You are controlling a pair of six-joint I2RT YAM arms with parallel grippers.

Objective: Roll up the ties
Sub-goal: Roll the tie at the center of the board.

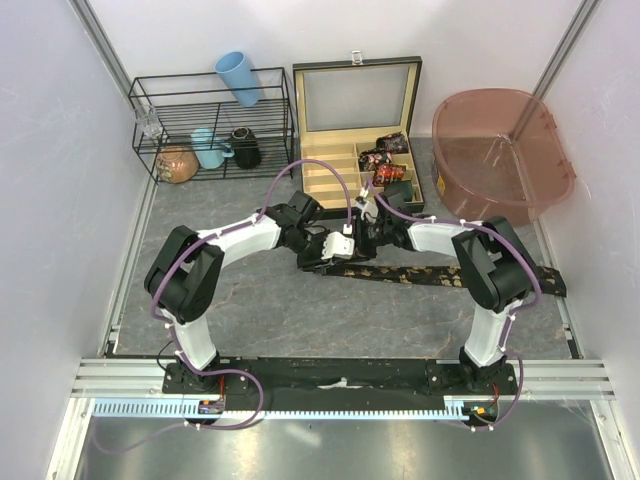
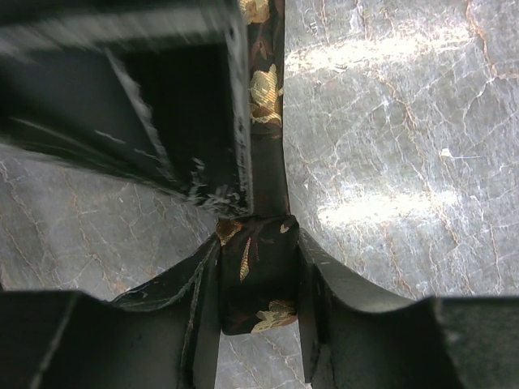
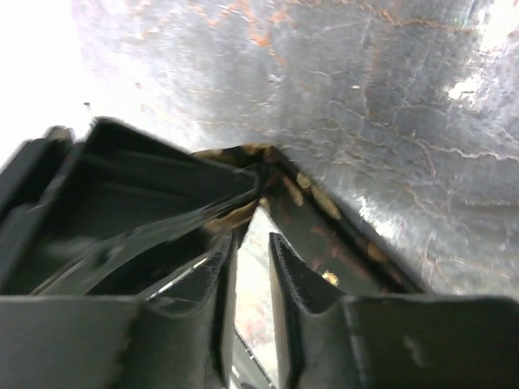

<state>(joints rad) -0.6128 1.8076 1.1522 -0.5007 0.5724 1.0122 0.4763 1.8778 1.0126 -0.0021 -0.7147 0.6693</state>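
Note:
A dark tie [image 1: 440, 275] with tan prints lies flat across the table, running right from the middle. My left gripper [image 1: 335, 255] is shut on its folded left end, which fills the jaws in the left wrist view [image 2: 259, 271]; the strip [image 2: 266, 97] runs away from them. My right gripper [image 1: 362, 238] is right beside the left one, over the same end. In the right wrist view its jaws [image 3: 253, 243] stand a narrow gap apart with nothing between them, and the tie [image 3: 324, 215] lies just beyond the tips. Several rolled ties [image 1: 385, 160] sit in the wooden box [image 1: 325, 175].
The open compartment box stands behind the grippers. A pink tub [image 1: 500, 150] is at the back right. A wire rack [image 1: 210, 125] at the back left holds a blue cup [image 1: 238, 78], a teal mug [image 1: 208, 148] and a black mug [image 1: 246, 148].

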